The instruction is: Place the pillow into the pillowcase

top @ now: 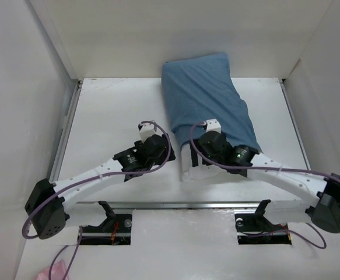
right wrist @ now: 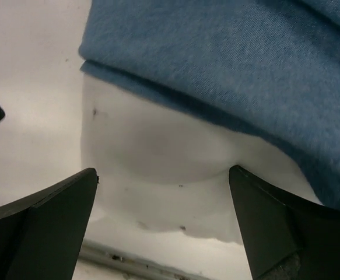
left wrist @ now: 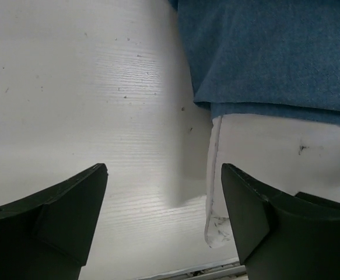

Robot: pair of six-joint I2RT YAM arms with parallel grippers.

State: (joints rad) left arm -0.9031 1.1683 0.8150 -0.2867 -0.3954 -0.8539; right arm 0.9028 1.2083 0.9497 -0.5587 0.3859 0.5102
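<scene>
Both jaws spread, pillow (right wrist: 158, 163) just ahead

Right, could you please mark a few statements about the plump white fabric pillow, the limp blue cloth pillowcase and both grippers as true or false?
1. The limp blue cloth pillowcase covers most of the plump white fabric pillow. True.
2. No white of the pillow shows. False: its near end sticks out of the pillowcase opening.
3. The left gripper is shut on the pillowcase hem. False: its jaws stand open and empty over the white table, beside the pillow's corner.
4. The right gripper is open, facing the pillow's exposed end. True.
</scene>
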